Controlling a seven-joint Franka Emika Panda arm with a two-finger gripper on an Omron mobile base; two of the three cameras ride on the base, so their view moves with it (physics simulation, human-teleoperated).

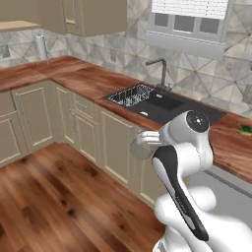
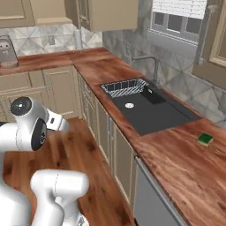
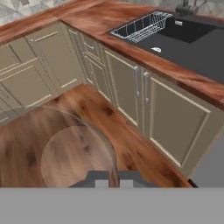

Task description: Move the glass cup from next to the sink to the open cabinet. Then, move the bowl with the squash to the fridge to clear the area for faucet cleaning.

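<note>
The glass cup [image 3: 74,151] sits in my gripper [image 3: 108,178], which is shut on its rim; through its clear wall I see the wood floor. From the left base view the cup [image 1: 136,149] hangs at the gripper [image 1: 143,141], over the floor in front of the base cabinets, left of the black sink [image 1: 165,106]. The sink [image 2: 152,110] carries a wire rack and the dark faucet [image 1: 160,70] behind it. A tan wall cabinet with its door ajar [image 1: 73,17] hangs at the upper left. The bowl, the squash and the fridge are out of view.
A white paper-towel roll [image 1: 42,47] stands on the corner counter, and a coffee machine on the counter further left. A green sponge [image 2: 205,139] lies right of the sink. Base cabinet doors [image 3: 131,92] line the counter; open wood floor [image 1: 54,197] spreads to the left.
</note>
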